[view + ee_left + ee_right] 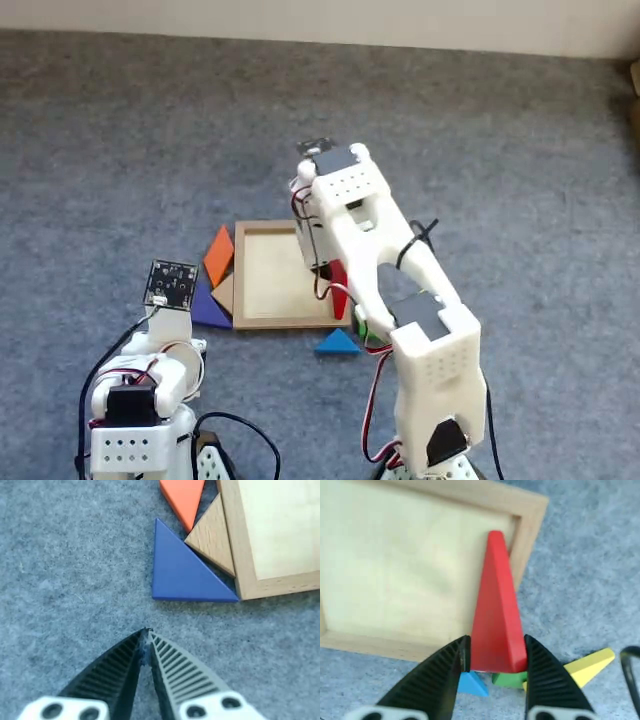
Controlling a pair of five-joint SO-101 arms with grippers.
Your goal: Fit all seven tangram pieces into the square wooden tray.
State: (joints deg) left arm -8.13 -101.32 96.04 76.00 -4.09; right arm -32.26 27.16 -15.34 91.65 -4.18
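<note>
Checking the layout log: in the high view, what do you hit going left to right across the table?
Left to right: dark blue triangle → wooden tray → red triangle, at the tray's right rim in the right claw. Left out, overlapping these: orange triangle, wood triangle, light blue triangle.

The square wooden tray (266,227) lies on the grey carpet (500,150) ahead of both arms. Three pieces lie outside its left rim. The orange triangular piece (219,257) is farthest from the arms and the plain wooden triangular piece (225,294) touches the rim. The large dark-blue triangular piece (208,309) is nearest the arms, with the left gripper (146,645) just before it.

The red triangular piece (339,288) stands on edge between the right gripper's (495,647) fingers, its far tip inside the right rim. Outside the near right corner lie the small light-blue triangular piece (337,342), the green piece (506,679) and the yellow piece (594,663).
</note>
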